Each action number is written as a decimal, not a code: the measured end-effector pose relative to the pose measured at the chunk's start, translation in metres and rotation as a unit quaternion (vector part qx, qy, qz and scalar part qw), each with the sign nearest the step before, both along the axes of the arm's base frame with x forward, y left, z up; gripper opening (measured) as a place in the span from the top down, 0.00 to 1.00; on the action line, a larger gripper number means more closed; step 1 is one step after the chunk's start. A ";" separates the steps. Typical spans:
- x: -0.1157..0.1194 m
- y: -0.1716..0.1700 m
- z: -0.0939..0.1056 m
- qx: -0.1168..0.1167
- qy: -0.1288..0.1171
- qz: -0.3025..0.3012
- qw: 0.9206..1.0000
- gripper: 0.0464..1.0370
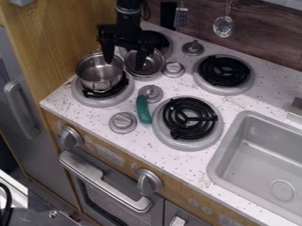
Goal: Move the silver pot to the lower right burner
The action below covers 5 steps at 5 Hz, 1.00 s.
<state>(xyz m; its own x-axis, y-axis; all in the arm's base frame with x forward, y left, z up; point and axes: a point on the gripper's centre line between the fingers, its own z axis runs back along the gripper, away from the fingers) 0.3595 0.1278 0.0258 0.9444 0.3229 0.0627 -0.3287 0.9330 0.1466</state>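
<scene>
In the camera view, the lower right burner (187, 145) is the landmark. The gripper (124, 66) is up and to the left of it, toward the back of the stove, with 2 fingers spread wide and nothing held between them. The silver pot (97, 75) is also up and left of that landmark, farther left than the gripper, seated on the lower left burner (105, 103). A second pot (152, 63) lies up-left of the landmark, just beside the first.

The coming move turns on this: from the gripper, the silver pot lies left and slightly down. It is round, so I make out no clear long axis, and the 1 arm is the near arm. My guess is that the gripper should shift left to take the rim without catching the second pot. The green toy (143, 110) by the landmark's left edge could get in the way later.
</scene>
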 end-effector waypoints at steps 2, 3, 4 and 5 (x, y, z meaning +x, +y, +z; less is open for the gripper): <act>0.002 0.006 -0.033 -0.014 0.028 0.008 0.999 0.04; 0.014 0.020 -0.032 -0.012 0.012 0.021 1.000 0.04; 0.022 0.034 -0.032 -0.008 0.006 0.032 0.999 0.04; 0.030 0.047 -0.037 -0.001 0.005 0.041 0.999 0.04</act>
